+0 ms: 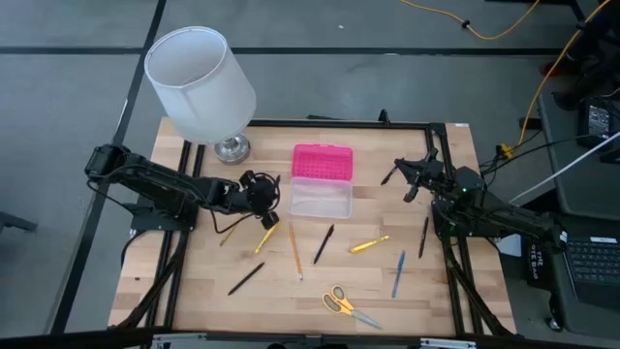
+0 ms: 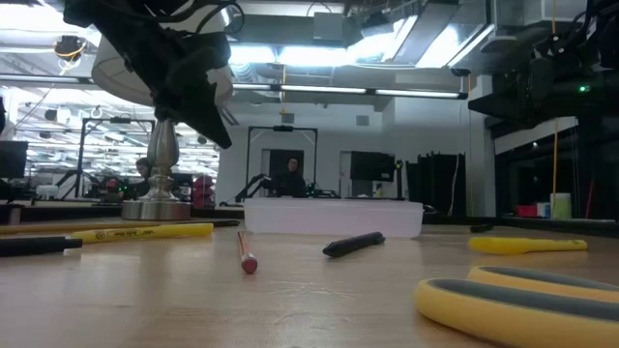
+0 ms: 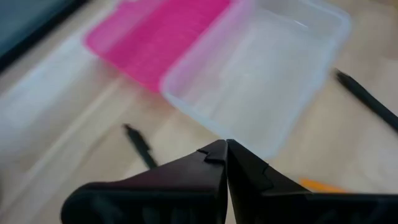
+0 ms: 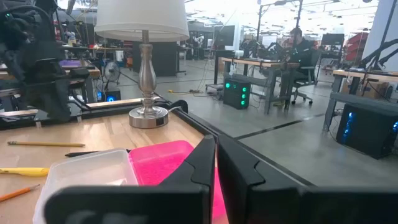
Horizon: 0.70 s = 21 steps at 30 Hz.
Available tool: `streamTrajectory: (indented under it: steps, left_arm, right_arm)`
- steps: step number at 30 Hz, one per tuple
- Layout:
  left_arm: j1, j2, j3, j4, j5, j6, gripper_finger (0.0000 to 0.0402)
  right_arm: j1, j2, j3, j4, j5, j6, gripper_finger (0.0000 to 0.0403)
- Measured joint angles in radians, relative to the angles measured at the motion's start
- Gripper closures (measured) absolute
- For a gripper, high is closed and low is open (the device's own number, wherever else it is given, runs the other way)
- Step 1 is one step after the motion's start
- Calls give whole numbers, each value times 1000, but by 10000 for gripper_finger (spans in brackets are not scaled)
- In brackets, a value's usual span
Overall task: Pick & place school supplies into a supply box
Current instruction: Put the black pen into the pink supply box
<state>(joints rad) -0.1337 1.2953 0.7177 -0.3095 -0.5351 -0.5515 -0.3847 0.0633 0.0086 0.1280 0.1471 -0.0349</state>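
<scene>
Two dark arms reach in over the wooden table [image 1: 387, 291] from its left and right sides: the left gripper [image 1: 263, 190] hangs just beside the left edge of the supply box [image 1: 321, 196], and the right gripper [image 1: 409, 175] sits near the table's far right corner, well apart from the box. The box lies open at the table's middle, its pink lid [image 1: 323, 161] folded back toward the white lamp [image 1: 201, 82]. Pens and pencils are scattered in front of it, among them a yellow pen [image 1: 266, 239], an orange pencil [image 1: 294, 249], a black pen [image 1: 324, 243], a blue pen [image 1: 398, 272] and the yellow-handled scissors [image 1: 344, 304] near the front edge. From table height, the clear box [image 2: 334, 215] stands behind a black pen [image 2: 354, 244], with the left arm [image 2: 174, 63] hanging above the lamp base [image 2: 157, 205]. Past the left wrist, the fingers [image 3: 208, 171] are pressed together with nothing between them, over the box's clear tray [image 3: 261, 74]. Past the right wrist, the fingers [image 4: 245, 171] stand almost together, a thin gap between them and nothing held, facing the pink lid [image 4: 165, 163] and the lamp [image 4: 144, 56]; a person [image 4: 297, 43] sits at a desk far behind.
</scene>
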Motion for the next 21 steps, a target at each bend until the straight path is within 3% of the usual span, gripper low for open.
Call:
streamTrajectory:
  steps: [4, 9, 13, 21]
  left_arm:
    - [5, 0, 0, -1, -53, -12, 400]
    - [38, 0, 0, -14, 2, -62, 392]
    - [54, 0, 0, -11, 36, -4, 368]
    - [72, -1, 0, -17, 3, 65, 312]
  right_arm:
    - [0, 0, 0, 0, 0, 0, 380]
    - [0, 0, 0, 0, 0, 1, 380]
    - [0, 0, 0, 0, 0, 0, 380]
    - [0, 0, 0, 1, 0, 0, 380]
